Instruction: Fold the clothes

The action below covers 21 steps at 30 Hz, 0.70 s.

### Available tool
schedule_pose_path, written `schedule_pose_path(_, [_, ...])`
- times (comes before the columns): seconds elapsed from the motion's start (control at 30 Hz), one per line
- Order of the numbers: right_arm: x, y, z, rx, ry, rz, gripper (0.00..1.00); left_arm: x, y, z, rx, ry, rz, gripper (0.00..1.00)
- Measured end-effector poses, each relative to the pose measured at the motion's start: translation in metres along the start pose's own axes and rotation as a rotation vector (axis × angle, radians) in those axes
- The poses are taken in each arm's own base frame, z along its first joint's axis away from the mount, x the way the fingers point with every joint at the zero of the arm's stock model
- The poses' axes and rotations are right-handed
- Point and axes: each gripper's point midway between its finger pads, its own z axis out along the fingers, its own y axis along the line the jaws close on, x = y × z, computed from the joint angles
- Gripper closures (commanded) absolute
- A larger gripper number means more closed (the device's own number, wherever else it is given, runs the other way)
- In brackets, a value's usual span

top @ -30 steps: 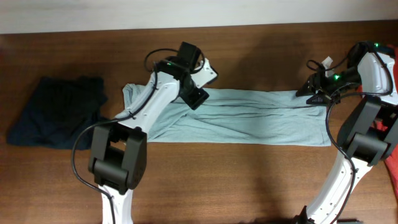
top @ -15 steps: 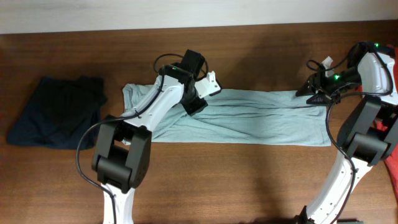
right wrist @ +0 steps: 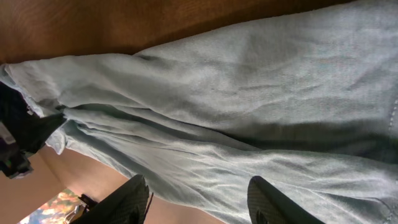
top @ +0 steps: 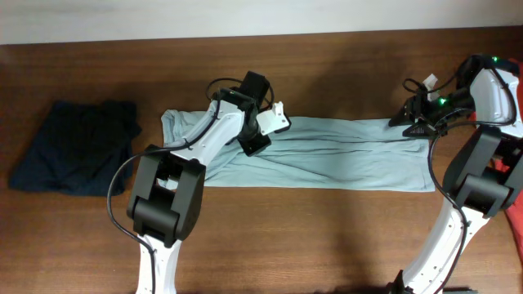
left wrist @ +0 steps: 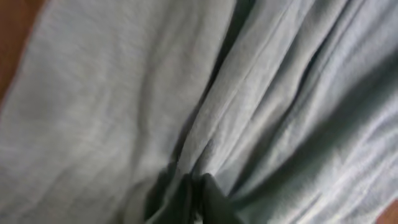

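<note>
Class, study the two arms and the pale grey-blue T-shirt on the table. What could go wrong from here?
1. The left gripper is shut on a narrow ridge of the T-shirt. It may hold only the top layer, so a lift could slip or part the layers.
2. The right gripper stands open over the shirt's right end. With that end unanchored, the creased cloth may drag and bunch up.

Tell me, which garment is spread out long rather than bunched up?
The pale grey-blue fabric shirt, stretched out in a long strip; the dark navy fabric garment lies bunched.
</note>
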Motion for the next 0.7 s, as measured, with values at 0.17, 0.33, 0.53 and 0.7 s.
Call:
schedule_pose_path(0.17, [0.0, 0.0, 0.0, 0.0, 0.0, 0.001, 0.43, 0.022, -0.012, -0.009, 0.043, 0.111, -0.013, 0.99])
schedule_pose_path(0.33, [0.0, 0.0, 0.0, 0.0, -0.001, 0.0, 0.43, 0.027, -0.016, -0.02, 0.062, 0.15, -0.021, 0.99])
schedule_pose_path(0.53, [0.0, 0.0, 0.0, 0.001, -0.001, -0.001, 0.43, 0.031, -0.018, -0.021, 0.071, 0.167, -0.027, 0.99])
schedule_pose_path(0.7, [0.001, -0.001, 0.0, 0.009, 0.004, 0.005, 0.43, 0.039, -0.023, -0.022, 0.086, 0.202, -0.031, 0.98])
